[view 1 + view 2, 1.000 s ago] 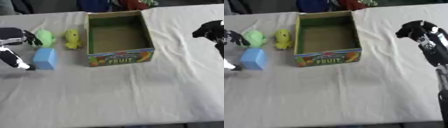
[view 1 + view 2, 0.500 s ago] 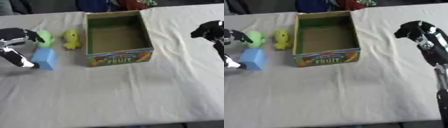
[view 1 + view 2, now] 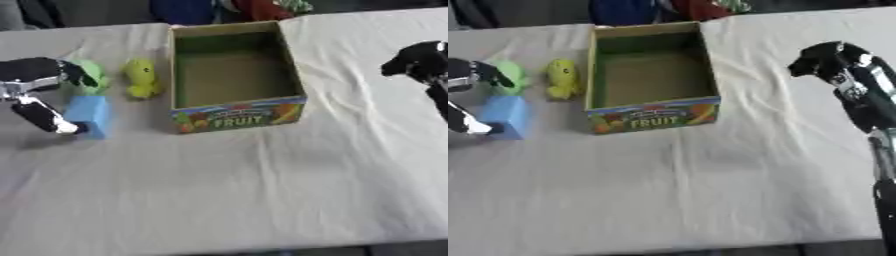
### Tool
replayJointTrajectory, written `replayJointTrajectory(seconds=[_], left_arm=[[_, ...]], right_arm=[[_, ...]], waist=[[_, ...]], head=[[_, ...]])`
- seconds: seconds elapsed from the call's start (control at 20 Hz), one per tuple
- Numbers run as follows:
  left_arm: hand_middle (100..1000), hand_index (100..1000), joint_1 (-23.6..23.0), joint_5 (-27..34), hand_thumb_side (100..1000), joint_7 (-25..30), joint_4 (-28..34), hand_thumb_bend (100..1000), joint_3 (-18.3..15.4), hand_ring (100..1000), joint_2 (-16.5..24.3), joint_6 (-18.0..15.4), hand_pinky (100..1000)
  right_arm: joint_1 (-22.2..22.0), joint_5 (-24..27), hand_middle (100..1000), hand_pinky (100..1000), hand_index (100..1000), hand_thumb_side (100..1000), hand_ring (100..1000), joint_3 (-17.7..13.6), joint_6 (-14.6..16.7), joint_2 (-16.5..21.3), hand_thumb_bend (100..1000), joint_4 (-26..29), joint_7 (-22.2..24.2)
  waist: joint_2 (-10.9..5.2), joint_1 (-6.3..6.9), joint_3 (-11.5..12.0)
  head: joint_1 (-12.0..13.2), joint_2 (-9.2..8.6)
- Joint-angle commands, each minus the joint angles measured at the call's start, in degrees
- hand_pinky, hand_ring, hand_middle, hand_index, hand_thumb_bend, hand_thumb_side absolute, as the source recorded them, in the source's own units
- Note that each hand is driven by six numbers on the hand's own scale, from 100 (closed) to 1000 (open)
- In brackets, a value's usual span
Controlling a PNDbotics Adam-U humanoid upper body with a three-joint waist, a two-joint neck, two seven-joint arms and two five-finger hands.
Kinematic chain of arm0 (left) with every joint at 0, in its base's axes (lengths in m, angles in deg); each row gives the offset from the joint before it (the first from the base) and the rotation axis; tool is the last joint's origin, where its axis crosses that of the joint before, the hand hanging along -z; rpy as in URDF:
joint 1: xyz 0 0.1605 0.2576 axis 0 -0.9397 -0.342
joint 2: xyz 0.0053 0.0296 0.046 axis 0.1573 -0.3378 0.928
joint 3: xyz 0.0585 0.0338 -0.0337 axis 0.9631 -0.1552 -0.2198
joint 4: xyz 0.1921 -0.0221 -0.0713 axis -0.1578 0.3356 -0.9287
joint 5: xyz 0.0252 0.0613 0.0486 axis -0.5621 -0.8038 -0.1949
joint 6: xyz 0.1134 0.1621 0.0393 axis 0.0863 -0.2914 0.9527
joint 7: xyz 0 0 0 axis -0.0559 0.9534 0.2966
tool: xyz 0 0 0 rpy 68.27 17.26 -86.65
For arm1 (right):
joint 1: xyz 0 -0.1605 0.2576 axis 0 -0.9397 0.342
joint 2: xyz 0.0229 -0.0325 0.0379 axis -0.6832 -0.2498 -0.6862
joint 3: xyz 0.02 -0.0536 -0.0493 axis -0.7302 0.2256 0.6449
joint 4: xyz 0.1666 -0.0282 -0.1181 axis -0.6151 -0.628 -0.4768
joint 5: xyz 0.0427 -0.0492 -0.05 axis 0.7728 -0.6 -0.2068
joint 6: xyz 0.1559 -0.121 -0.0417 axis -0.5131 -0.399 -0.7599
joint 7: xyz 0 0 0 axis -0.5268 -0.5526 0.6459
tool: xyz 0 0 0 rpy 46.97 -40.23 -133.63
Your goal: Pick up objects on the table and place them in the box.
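Note:
An open cardboard box [image 3: 238, 116] marked FRUIT stands at the middle back of the table, with nothing inside. To its left lie a yellow toy [image 3: 141, 78], a green toy [image 3: 94, 80] and a blue block [image 3: 90, 115]. My left hand [image 3: 33, 75] is open at the block's left. Its thumb [image 3: 45, 116] reaches down along the block's left side, and its fingers are up by the green toy. My right hand [image 3: 826, 57] hovers to the right of the box, fingers relaxed, holding nothing.
A white cloth [image 3: 262, 190] covers the table, with a wide stretch of it in front of the box. Dark and coloured things [image 3: 227, 7] line the far edge behind the box.
My left hand has shifted slightly right, closing in on the blue block's left side. The block, the toys, the box and my right hand have stayed put.

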Motion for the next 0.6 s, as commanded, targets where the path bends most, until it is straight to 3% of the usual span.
replayJointTrajectory(seconds=[0.05,0.25,0.3,0.45,0.6], left_arm=[[719,866,1.06,-0.86,339,-0.89,-0.59,461,-0.05,741,0.55,-0.19,786],[674,847,0.92,-0.98,338,-0.78,-0.86,448,0.00,701,0.40,-0.50,766],[604,804,0.90,-0.98,326,-0.74,-0.84,428,-0.02,639,0.40,-0.53,732],[534,758,0.74,-0.53,301,-1.28,-0.06,389,-0.31,584,0.56,-0.47,703],[524,754,0.70,0.30,296,-1.75,1.49,371,-0.80,579,0.80,-0.32,701]], right_arm=[[0.59,-0.02,619,729,742,635,704,-0.13,0.11,0.70,100,0.47,0.22],[0.54,-0.03,619,729,742,635,704,-0.15,0.15,0.70,100,0.43,0.24],[0.54,-0.04,619,729,742,635,704,-0.16,0.16,0.69,100,0.42,0.25],[0.55,-0.05,619,729,742,635,705,-0.18,0.14,0.65,100,0.39,0.26],[0.52,-0.07,619,729,742,634,705,-0.24,0.15,0.67,100,0.37,0.24]], waist=[[-1.05,-0.16,-0.13],[-1.05,-0.20,-0.16],[-1.05,-0.21,-0.15],[-1.06,-0.21,-0.10],[-1.07,-0.23,-0.05]], head=[[-0.09,-0.33],[-0.09,-0.30],[-0.09,-0.31],[-0.11,-0.36],[-0.12,-0.36]])
